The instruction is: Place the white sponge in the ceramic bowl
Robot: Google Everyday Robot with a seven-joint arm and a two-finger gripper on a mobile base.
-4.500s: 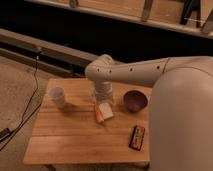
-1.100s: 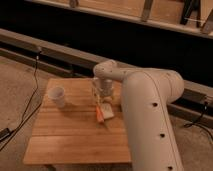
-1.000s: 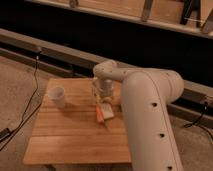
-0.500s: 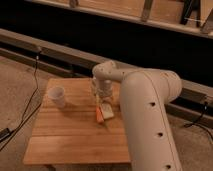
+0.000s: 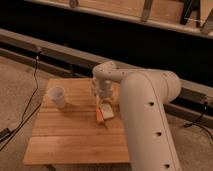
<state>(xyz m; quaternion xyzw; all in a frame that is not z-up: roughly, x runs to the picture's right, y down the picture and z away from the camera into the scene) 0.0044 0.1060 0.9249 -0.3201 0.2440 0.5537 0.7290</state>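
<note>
Hovering at twelve o'clock of the white sponge (image 5: 106, 113), which lies on the table (image 5: 60, 135) beside the carrot (image 5: 99, 116), the end effector (image 5: 103, 96), its jaws part open, should be lowered squarely so the carrot is not caught.

Arm (image 5: 150, 105) reaches forward, end effector (image 5: 104, 99) hanging low ahead.

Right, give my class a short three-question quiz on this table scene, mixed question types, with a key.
1. True or false: the white cup stands left of the gripper in the camera view.
2. What lies right beside the white sponge? A) orange carrot B) spoon C) book
3. Where is the gripper?
Key: 1 true; 2 A; 3 just over the white sponge, on the wooden table's right side.
</note>
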